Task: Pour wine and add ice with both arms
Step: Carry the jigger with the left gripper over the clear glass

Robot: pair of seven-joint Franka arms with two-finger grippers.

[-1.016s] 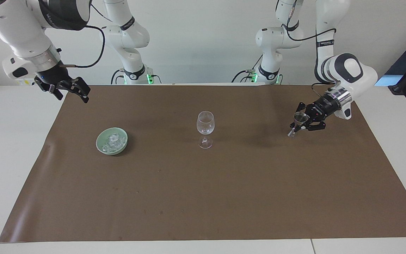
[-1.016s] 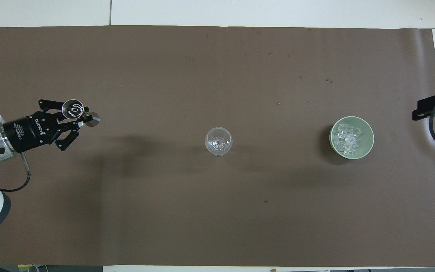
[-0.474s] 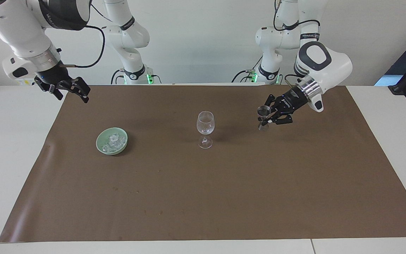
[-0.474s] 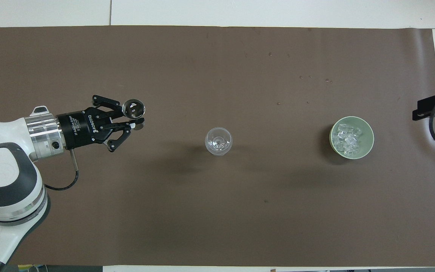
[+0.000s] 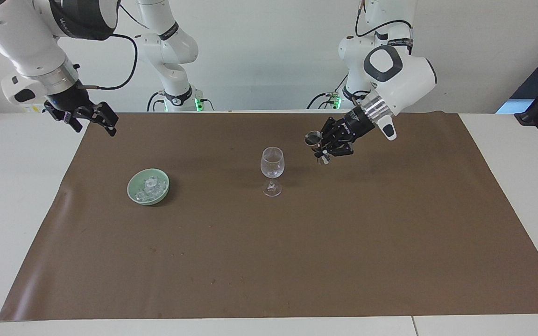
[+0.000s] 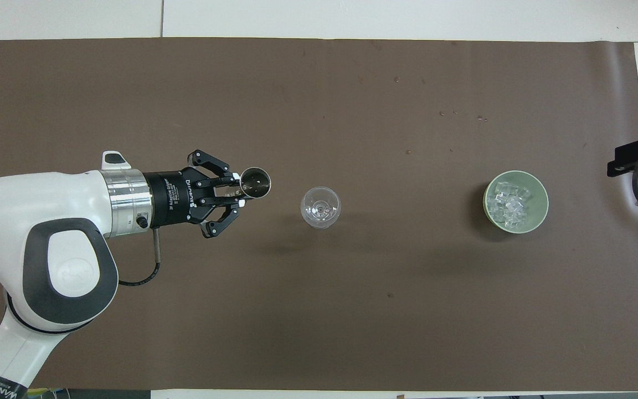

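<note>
A clear stemmed wine glass (image 5: 272, 163) stands upright at the middle of the brown mat; it also shows in the overhead view (image 6: 320, 207). My left gripper (image 5: 322, 145) (image 6: 237, 191) is shut on a small metal measuring cup (image 5: 314, 138) (image 6: 255, 183), held in the air beside the glass toward the left arm's end, about level with its rim and apart from it. A green bowl (image 5: 130, 190) (image 6: 544, 195) holds the ice (image 5: 150, 185) (image 6: 509, 205), several clear cubes. My right gripper (image 5: 92, 119) (image 6: 626, 158) waits open and empty in the air over the mat's edge, at the right arm's end.
The brown mat (image 5: 269, 261) (image 6: 319, 310) covers most of the white table. A few tiny specks (image 6: 452, 114) lie on the mat, farther from the robots than the bowl.
My left arm has swung in from the left arm's end of the table toward the glass, carrying the metal cup and lifting it. The right arm has barely moved.
</note>
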